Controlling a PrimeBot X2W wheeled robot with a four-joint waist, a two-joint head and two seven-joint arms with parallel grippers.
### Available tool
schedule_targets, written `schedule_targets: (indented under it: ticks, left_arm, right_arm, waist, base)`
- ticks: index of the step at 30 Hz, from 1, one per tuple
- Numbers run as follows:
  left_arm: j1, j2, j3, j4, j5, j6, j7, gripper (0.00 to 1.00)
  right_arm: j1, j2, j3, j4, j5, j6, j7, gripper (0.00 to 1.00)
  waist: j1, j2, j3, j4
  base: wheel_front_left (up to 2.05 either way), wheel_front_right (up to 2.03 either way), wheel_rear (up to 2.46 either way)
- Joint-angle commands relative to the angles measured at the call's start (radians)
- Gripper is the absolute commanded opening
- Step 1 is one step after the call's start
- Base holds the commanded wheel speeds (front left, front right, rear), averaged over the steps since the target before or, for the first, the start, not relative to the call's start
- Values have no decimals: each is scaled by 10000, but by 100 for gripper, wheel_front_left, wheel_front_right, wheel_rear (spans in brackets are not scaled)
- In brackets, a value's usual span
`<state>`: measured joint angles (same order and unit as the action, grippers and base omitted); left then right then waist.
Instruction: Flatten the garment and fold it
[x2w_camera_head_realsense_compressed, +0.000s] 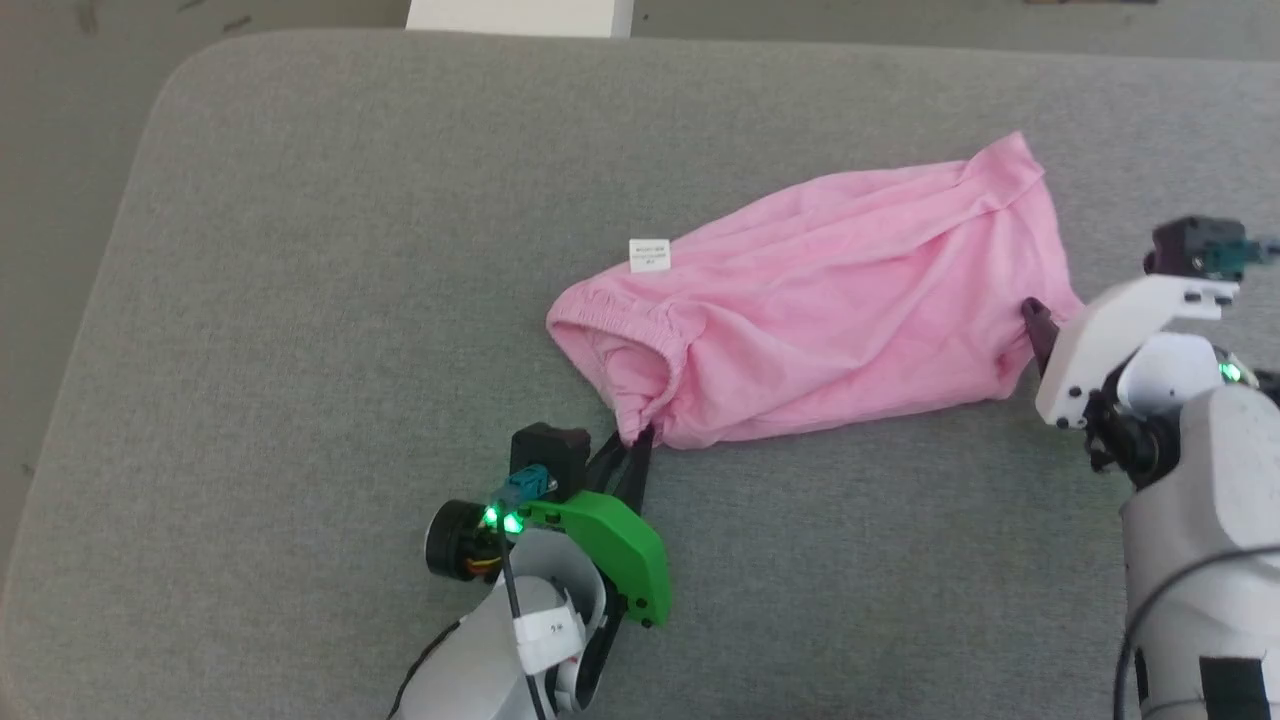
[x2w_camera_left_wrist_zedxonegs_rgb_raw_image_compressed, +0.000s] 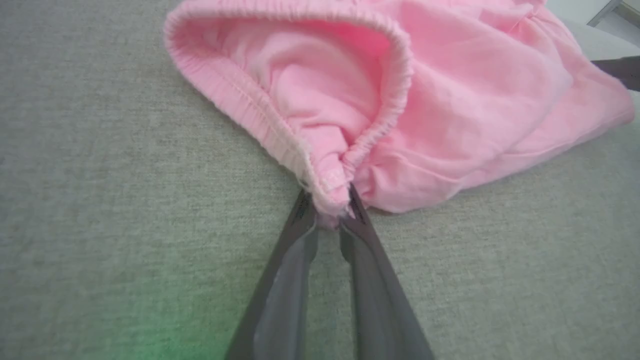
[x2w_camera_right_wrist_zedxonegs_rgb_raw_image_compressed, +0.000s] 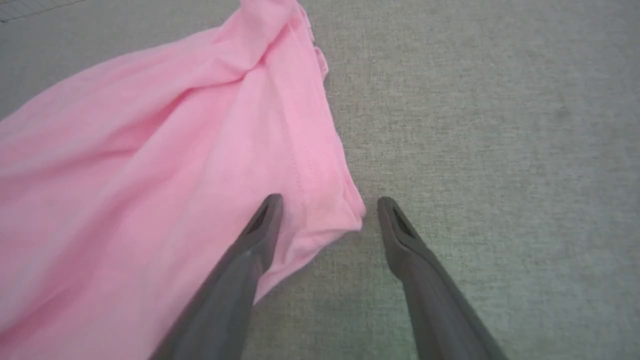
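While the light pink, thin, soft garment (x2w_camera_head_realsense_compressed: 830, 300) lies crumpled on the grey woven fabric surface (x2w_camera_head_realsense_compressed: 300, 350), right of the surface's middle, both arms sit at opposite ends of it, probably so the cloth can be drawn taut between them before any fold. The left gripper (x2w_camera_left_wrist_zedxonegs_rgb_raw_image_compressed: 327, 220) has its two dark fingers pinched nearly together on the near corner of the ruffled elastic waistband (x2w_camera_left_wrist_zedxonegs_rgb_raw_image_compressed: 395, 75), and a small wad of pink cloth bunches between the tips. That corner is a sensible hold, since the elastic gives a thick, firm edge. The right gripper (x2w_camera_right_wrist_zedxonegs_rgb_raw_image_compressed: 327, 205) stands wide open at the far hem corner, one finger over the pink cloth and the other over bare grey surface, gripping nothing; it looks placed to close on that corner. Whether either finger presses on the cloth cannot be told. In the head view the right gripper's white wrist cover hides most of it, leaving one dark fingertip at the hem. The print on the small white label (x2w_camera_head_realsense_compressed: 649, 255) by the waistband is too small to read, and folds hide the garment's lower layers, so its full outline is unclear.
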<state>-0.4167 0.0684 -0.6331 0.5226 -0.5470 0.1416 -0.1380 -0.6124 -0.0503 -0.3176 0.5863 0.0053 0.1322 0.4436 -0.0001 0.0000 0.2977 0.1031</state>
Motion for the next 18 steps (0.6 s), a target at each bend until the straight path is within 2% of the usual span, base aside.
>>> schedule_targets:
  ticks: [1, 2, 3, 4, 5, 6, 7, 9, 13, 18]
  left_arm:
    - [-103, 31, -16, 110, -73, -9, 23, 0]
    - [-129, 24, -30, 107, -77, -18, -2, 0]
    - [-147, 21, -40, 125, -83, -29, -19, 0]
    - [-167, 19, -51, 157, -87, -40, -39, 0]
    - [-179, 17, -55, 181, -94, -46, -55, 0]
    - [-189, 14, -60, 206, -107, -52, -67, 0]
    - [-199, 12, -65, 228, -118, -53, -75, 0]
    - [-204, 10, -66, 266, -141, -56, -96, 0]
    - [-179, 42, -51, 246, -200, -98, -194, 0]
    - [59, 369, 69, -299, -329, -145, -254, 0]
  right_arm:
    - [-227, 0, -39, 44, -315, -15, 236, 100]
    - [-315, 1, -92, 102, -502, -15, 555, 100]
    - [-357, 1, -137, 155, -644, -15, 846, 91]
    - [-369, 1, -136, 217, -832, -15, 1275, 45]
    - [-373, 1, -139, 225, -936, -15, 1591, 37]
    - [-374, 1, -106, 187, -983, -15, 1890, 5]
    - [-374, 1, -66, 97, -949, -15, 2042, 0]
    - [-307, 1, 44, -111, -818, -15, 2138, 0]
    - [99, 1, 286, -961, -342, -15, 1485, 0]
    - [1439, 1, 821, -2769, 693, -15, 855, 0]
  waist:
    - [1, 0, 250, 193]
    - [1, 0, 304, 220]
    - [1, 0, 330, 230]
    - [1, 0, 345, 233]
    - [1, 0, 352, 230]
    - [1, 0, 359, 223]
    - [1, 0, 363, 208]
    - [1, 0, 329, 173]
    - [1, 0, 75, 79]
    - [1, 0, -433, -122]
  base:
    - [0, 0, 0]
    - [0, 0, 0]
    - [0, 0, 0]
    - [0, 0, 0]
    - [0, 0, 0]
    - [0, 0, 0]
    - [0, 0, 0]
    - [0, 0, 0]
    - [0, 0, 0]
    - [0, 0, 0]
